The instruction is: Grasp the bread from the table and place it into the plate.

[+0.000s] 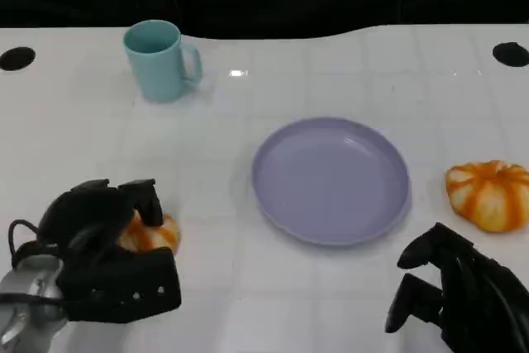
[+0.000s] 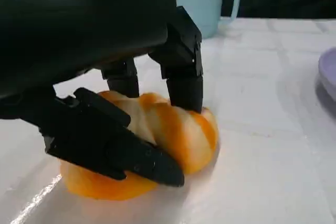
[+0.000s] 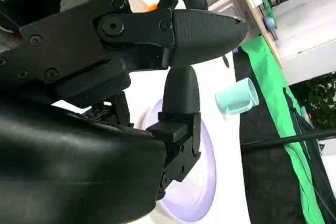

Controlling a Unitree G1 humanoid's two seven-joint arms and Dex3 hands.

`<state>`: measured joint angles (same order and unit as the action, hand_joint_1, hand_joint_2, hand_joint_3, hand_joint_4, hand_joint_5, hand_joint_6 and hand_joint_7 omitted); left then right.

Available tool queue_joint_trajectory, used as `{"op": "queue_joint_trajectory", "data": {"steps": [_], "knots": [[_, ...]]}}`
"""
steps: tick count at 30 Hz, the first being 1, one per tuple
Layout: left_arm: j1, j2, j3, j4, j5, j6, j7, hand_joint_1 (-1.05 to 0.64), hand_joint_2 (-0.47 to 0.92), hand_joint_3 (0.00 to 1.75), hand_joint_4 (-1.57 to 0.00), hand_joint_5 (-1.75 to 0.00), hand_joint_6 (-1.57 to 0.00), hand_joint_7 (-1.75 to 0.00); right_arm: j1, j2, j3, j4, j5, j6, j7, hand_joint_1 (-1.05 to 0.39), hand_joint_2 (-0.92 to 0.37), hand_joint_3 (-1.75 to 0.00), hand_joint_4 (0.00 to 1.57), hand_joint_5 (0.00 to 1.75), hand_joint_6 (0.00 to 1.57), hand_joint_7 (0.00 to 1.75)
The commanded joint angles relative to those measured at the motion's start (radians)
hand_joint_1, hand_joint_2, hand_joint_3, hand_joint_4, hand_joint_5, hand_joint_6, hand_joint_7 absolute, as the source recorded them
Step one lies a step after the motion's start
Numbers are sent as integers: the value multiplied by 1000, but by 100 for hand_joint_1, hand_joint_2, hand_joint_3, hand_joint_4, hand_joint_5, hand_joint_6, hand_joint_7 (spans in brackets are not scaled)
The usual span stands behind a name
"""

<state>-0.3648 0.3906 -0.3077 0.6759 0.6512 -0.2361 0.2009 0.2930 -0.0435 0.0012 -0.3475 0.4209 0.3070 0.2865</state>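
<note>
An orange-and-white striped bread (image 1: pixel 154 236) lies on the white table at the lower left. My left hand (image 1: pixel 103 254) is over it and grips it: in the left wrist view, fingers (image 2: pixel 184 77) press on the far side of the bread (image 2: pixel 178 135) and the thumb lies across its near side. The bread rests on the tabletop. The lilac plate (image 1: pixel 331 179) sits at the table's centre with nothing on it. My right hand (image 1: pixel 463 295) hovers at the lower right, fingers apart, holding nothing.
A second striped bread (image 1: pixel 489 194) lies right of the plate, just beyond my right hand. A light blue mug (image 1: pixel 159 59) stands at the back left. Two black holes (image 1: pixel 16 58) mark the table's far corners.
</note>
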Motion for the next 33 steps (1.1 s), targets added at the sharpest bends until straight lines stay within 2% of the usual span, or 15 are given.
{"op": "queue_joint_trajectory", "data": {"steps": [1, 5, 11, 13, 15, 17, 18, 21, 29, 33], "knots": [[-35, -5, 9, 48, -15, -26, 59, -21, 84, 48, -79, -175, -60, -175, -3, -12, -5, -7, -4, -2, -4, -53, -92, -48, 62, 175, 40, 169], [-44, -5, 3, 49, -14, -24, 57, -20, 83, 50, -76, -175, -57, -175, -4, -14, -5, -5, -8, -7, -1, -53, -92, -49, 62, 175, 40, 169], [-92, -4, -30, 6, 35, 16, 41, -26, 84, 52, -79, -175, -58, -175, -11, -15, -13, 5, 7, 6, 2, -53, -92, -49, 62, 175, 39, 169], [-97, -2, -35, -22, 39, 42, 24, -28, 88, 43, -78, -175, -57, -172, -11, -15, -10, 9, -2, -6, 3, -53, -92, -49, 62, 175, 39, 169], [-97, -1, -36, -50, 40, 65, 9, -29, 91, 32, -78, -175, -58, -161, -10, -16, -8, 13, -10, -19, 6, -51, -92, -50, 62, 175, 39, 169], [-103, 0, -37, -77, 39, 74, -7, -30, 92, 30, -77, -175, -58, -159, -11, -17, -7, 15, -12, -22, 9, -51, -92, -50, 62, 175, 39, 170], [-107, 1, -37, -91, 37, 77, -17, -29, 92, 30, -78, -175, -57, -168, -11, -17, -7, 16, -12, -22, 10, -51, -92, -51, 62, 175, 38, 170], [-119, 2, -40, -131, 39, 80, -42, -30, 92, 30, -79, -175, -56, -174, -11, -13, -11, 16, -6, -14, 9, -52, -92, -49, 62, 175, 39, 170], [-151, -36, -39, -185, 14, 95, -85, -24, 91, 35, -80, -175, -59, -175, -11, -13, -8, 12, -11, -12, 7, -52, -92, -50, 62, 175, 39, 169], [-166, -53, -38, -196, 17, 112, -93, -28, 88, 32, -80, -175, -58, -175, -10, -12, -9, 12, -12, -14, 6, -53, -92, -48, 62, 175, 40, 169]]}}
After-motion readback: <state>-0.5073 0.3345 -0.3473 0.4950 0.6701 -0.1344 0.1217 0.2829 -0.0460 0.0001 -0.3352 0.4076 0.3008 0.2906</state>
